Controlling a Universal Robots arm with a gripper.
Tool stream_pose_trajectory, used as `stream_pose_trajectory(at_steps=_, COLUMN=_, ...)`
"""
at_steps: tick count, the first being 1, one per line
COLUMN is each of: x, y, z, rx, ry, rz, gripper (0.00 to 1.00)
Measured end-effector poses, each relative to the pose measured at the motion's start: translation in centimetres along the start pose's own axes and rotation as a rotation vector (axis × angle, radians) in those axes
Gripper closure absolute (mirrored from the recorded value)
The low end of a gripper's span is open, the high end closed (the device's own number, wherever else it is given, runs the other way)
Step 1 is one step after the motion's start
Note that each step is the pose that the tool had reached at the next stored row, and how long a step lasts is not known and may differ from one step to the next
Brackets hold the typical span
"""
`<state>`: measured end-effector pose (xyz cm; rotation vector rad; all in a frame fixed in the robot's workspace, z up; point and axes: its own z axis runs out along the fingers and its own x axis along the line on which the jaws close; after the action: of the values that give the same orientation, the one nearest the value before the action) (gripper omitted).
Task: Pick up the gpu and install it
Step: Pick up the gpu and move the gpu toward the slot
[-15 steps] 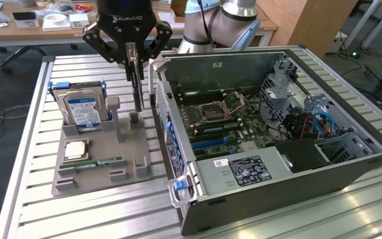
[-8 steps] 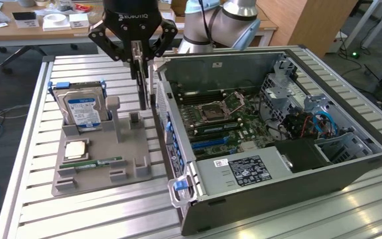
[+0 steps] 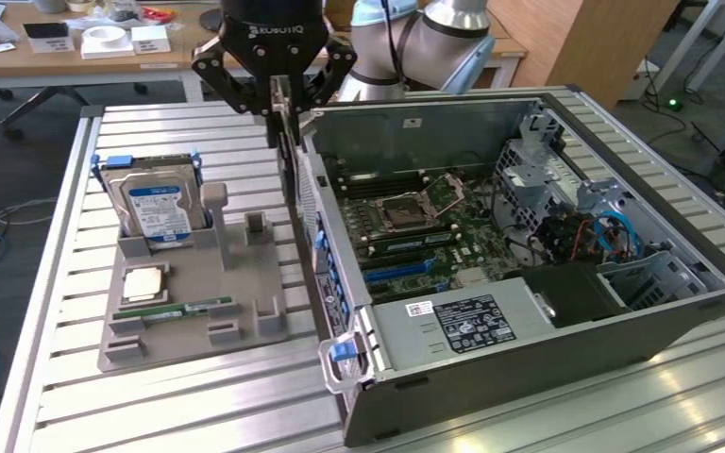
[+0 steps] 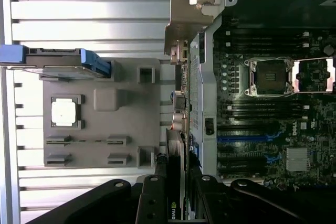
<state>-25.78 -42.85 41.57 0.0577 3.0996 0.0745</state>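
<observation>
You had the gripper [image 3: 282, 96] at the top centre of the exterior view, its fingers closed on the gpu [image 3: 279, 127]. The card hung upright and edge-on, clear of the slatted table [image 3: 211, 406], just above the left wall of the open computer case [image 3: 665, 321]. In the wrist view the gpu [image 4: 175, 182] sat clamped between the two fingers [image 4: 156, 182]. At the exterior view's left, the grey tray [image 3: 256, 302] held the hard drive [image 3: 155, 203] standing upright, a CPU chip [image 3: 144, 281] and a RAM stick [image 3: 186, 309].
</observation>
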Motion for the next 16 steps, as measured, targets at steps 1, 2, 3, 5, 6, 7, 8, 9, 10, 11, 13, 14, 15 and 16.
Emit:
stream_pose_trajectory(at_steps=1, x=-0.2, y=0.01, z=0.01, rx=-0.0006, ry=0.0000, rz=0.000, gripper=0.74)
stream_pose_trajectory(at_steps=2, x=-0.5, y=0.02, z=0.02, rx=-0.0012, ry=-0.0001, rz=0.000, gripper=0.74)
stream_pose_trajectory(at_steps=3, x=-0.7, y=0.02, z=0.04, rx=-0.0020, ry=-0.0001, rz=0.000, gripper=0.74)
stream_pose_trajectory(at_steps=5, x=-1.3, y=0.05, z=0.06, rx=-0.0033, ry=0.0001, rz=0.000, gripper=0.74)
stream_pose_trajectory(at_steps=6, x=-1.5, y=0.05, z=0.07, rx=-0.0038, ry=0.0000, rz=0.000, gripper=0.74)
stream_pose_trajectory(at_steps=7, x=-1.8, y=0.06, z=0.07, rx=-0.0043, ry=0.0001, rz=0.000, gripper=0.74)
stream_pose_trajectory(at_steps=8, x=-2.0, y=0.07, z=0.09, rx=-0.0049, ry=0.0001, rz=0.000, gripper=0.74)
stream_pose_trajectory(at_steps=9, x=-2.3, y=0.08, z=0.10, rx=-0.0054, ry=0.0002, rz=0.000, gripper=0.74)
stream_pose_trajectory(at_steps=10, x=-2.6, y=0.09, z=0.11, rx=-0.0058, ry=0.0002, rz=0.000, gripper=0.74)
stream_pose_trajectory(at_steps=11, x=-2.8, y=0.10, z=0.12, rx=-0.0061, ry=0.0003, rz=0.000, gripper=0.74)
stream_pose_trajectory(at_steps=13, x=-3.4, y=0.12, z=0.14, rx=-0.0066, ry=0.0002, rz=0.000, gripper=0.74)
stream_pose_trajectory(at_steps=14, x=-3.6, y=0.13, z=0.16, rx=-0.0069, ry=0.0001, rz=0.000, gripper=0.74)
stream_pose_trajectory(at_steps=15, x=-3.9, y=0.14, z=0.17, rx=-0.0069, ry=0.0002, rz=0.000, gripper=0.74)
stream_pose_trajectory(at_steps=16, x=-4.2, y=0.15, z=0.18, rx=-0.0072, ry=0.0002, rz=0.000, gripper=0.74)
